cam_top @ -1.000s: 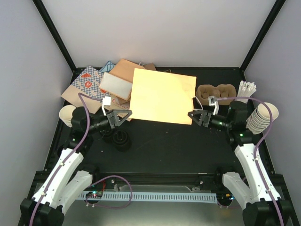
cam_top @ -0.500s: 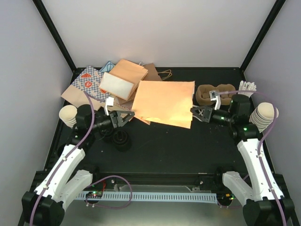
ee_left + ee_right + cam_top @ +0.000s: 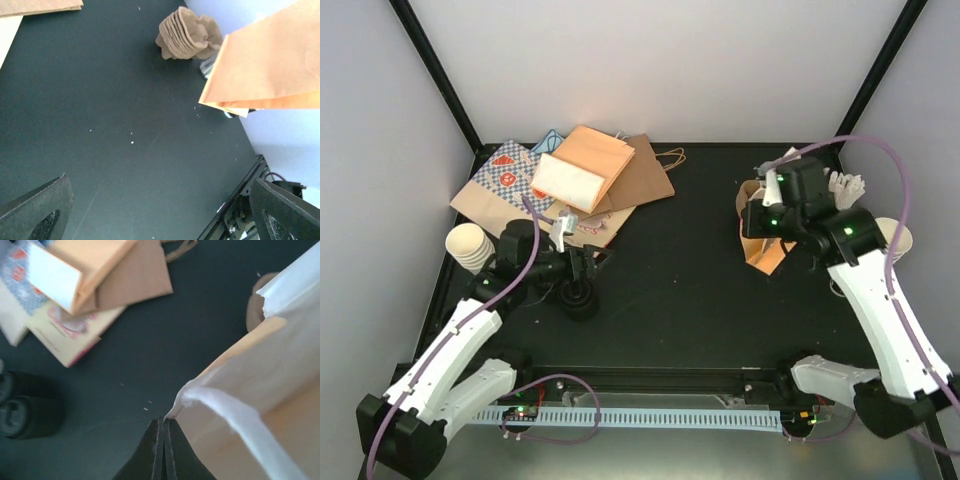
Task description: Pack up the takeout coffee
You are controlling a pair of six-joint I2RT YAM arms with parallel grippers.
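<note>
Only right hand (image 3: 163, 423) on bag (image 3: 767, 253) now

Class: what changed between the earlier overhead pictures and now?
The left gripper opened and let go of the orange bag. The right gripper, shut on its edge, carried it right, where it hangs crumpled. The bag pile at the back left and the black lids stayed put.

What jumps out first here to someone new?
The orange paper bag hangs at the right, held by the right gripper, jaws shut on its top edge. At the back left lies a heap of flat paper bags; the left gripper stands wide open beside the black lids.
</note>
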